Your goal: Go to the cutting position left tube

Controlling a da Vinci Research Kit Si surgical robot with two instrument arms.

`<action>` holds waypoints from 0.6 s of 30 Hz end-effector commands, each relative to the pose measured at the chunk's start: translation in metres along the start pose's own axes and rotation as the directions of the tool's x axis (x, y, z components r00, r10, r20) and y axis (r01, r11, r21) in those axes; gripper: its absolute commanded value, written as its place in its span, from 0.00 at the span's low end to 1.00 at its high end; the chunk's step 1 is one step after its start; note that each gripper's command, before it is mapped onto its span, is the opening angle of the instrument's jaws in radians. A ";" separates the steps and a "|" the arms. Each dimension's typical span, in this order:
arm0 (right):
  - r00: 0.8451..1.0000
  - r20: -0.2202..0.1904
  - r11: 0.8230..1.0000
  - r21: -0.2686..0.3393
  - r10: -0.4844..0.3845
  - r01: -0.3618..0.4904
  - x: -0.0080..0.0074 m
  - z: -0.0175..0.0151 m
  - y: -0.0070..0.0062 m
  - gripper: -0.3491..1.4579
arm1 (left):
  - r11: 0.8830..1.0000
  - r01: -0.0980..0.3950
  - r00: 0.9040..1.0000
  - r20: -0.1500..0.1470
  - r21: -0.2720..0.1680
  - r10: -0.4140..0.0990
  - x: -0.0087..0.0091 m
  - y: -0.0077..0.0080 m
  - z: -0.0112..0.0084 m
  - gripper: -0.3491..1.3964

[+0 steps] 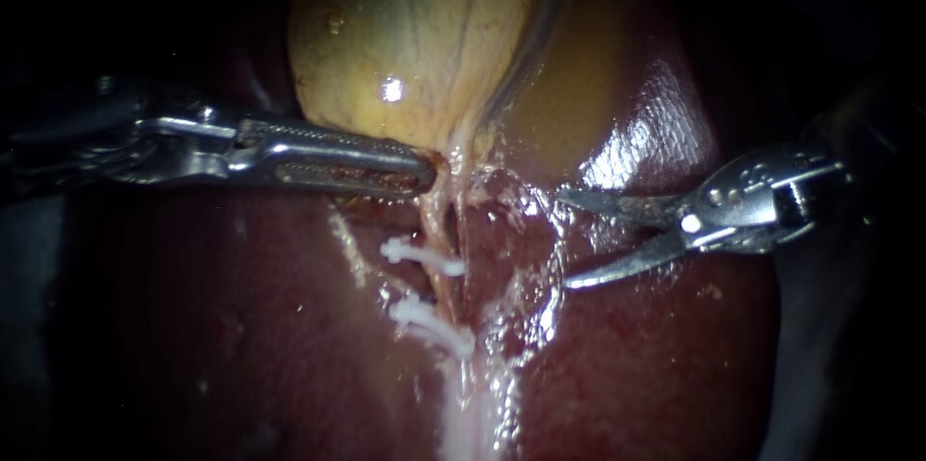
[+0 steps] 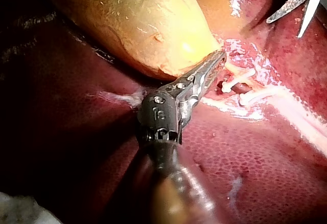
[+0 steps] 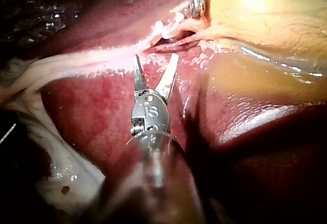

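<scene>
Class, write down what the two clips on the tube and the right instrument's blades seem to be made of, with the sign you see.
The upper clip and the lower clip are probably plastic: opaque white and matte, with no metallic glint. The right instrument has blades of metal, likely steel: silvery, smooth and catching bright reflections. The exact alloy cannot be told.

Bare liver (image 1: pixel 627 365) lies clear between right tool (image 1: pixel 566 239) and tube (image 1: pixel 446 289); clips (image 1: pixel 422 257) sit on the tube.
</scene>
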 end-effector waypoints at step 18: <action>1.000 -0.005 1.000 0.008 0.001 -0.001 0.0001 0.0002 0.0000 0.98 | 1.000 0.019 1.000 -0.016 -0.009 -0.019 0.0022 0.0039 -0.0072 0.00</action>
